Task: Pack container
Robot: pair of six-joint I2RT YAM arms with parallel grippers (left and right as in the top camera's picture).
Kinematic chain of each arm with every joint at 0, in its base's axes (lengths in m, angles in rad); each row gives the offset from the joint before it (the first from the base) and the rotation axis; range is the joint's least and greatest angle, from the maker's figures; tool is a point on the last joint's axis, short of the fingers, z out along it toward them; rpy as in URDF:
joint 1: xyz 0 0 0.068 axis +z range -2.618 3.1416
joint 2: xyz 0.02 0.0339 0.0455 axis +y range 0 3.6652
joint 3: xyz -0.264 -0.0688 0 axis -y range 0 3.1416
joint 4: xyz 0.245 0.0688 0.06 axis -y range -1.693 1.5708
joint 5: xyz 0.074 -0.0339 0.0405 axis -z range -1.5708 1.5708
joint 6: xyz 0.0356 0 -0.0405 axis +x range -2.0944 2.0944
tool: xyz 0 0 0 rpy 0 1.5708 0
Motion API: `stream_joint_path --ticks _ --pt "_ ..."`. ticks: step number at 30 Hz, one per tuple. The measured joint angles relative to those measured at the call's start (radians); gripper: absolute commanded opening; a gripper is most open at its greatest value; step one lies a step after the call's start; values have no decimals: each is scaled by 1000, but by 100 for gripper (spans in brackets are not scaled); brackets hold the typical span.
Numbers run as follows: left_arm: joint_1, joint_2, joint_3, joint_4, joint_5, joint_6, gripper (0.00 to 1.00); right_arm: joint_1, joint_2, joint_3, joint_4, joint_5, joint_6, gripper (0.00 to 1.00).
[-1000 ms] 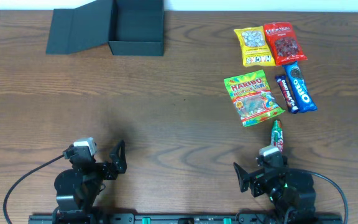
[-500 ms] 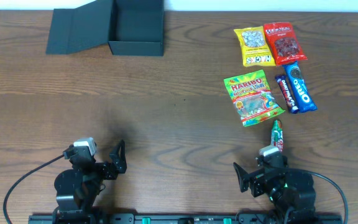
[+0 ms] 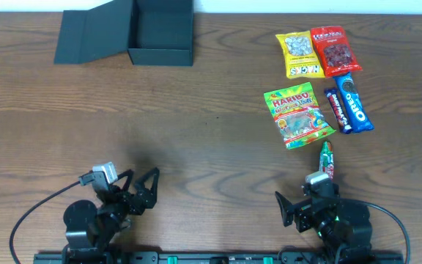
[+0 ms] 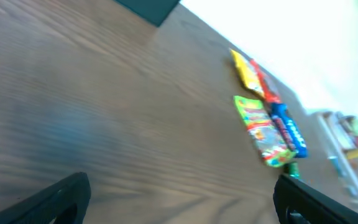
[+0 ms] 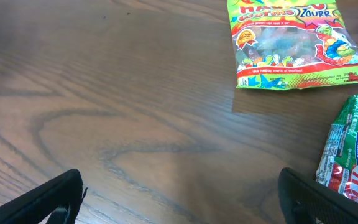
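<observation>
Overhead down; wrists low; gummies [image 3: 297, 116] [image 4: 263, 127] [image 5: 297, 43] shared

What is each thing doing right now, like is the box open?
container, open, empty.
left gripper, open, holding nothing.
right gripper, open, holding nothing.
Haribo bag, lying flat.
Oreo pack, lying flat.
KitKat bar, lying flat, wrapped.

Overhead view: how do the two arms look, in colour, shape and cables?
The left arm and the right arm are both black and compact, with dark, tapering jaws. Each carries a small white block near the wrist, and each trails a thin black cable that loops outward towards the table edge.
</observation>
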Motion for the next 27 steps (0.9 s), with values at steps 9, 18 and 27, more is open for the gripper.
stream_joint_path --ticks 9,18,27 --pt "0 24 53 290 139 29 96 0 -2 0 0 0 0 99" --pt "0 545 384 252 68 328 95 0 -3 0 1 0 0 99" --pt "-63 1278 867 251 -111 523 95 0 -3 0 1 0 0 99"
